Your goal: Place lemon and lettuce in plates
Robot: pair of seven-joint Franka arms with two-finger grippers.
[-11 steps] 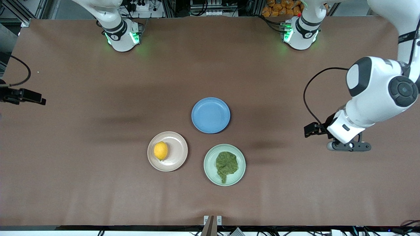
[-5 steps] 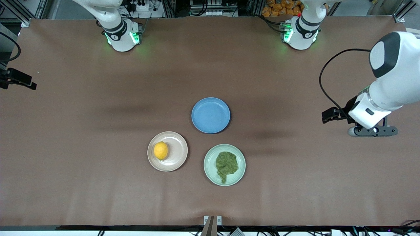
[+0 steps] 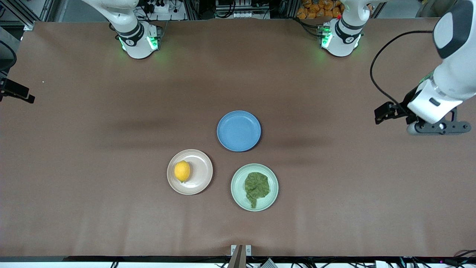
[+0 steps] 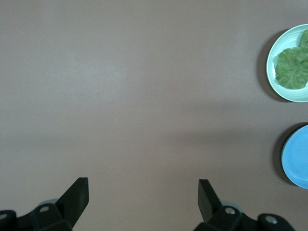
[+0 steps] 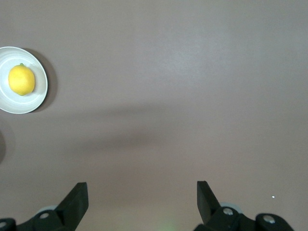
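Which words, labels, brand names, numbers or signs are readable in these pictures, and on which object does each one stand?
No text can be read in any view.
The round beige-pink plate, the small yellow lemon, the round pale mint green plate, the wrinkly green lettuce leaf and the round blue plate: no print.
Small dark marks on the white arm bases: too small to read.

Light falls evenly from overhead and everything looks sharp. Soft, broad arm shadows band the brown table (image 3: 74, 186) near the blue plate (image 3: 238, 131). Green lamps glow at both arm bases, tinting the table there. No glare anywhere.
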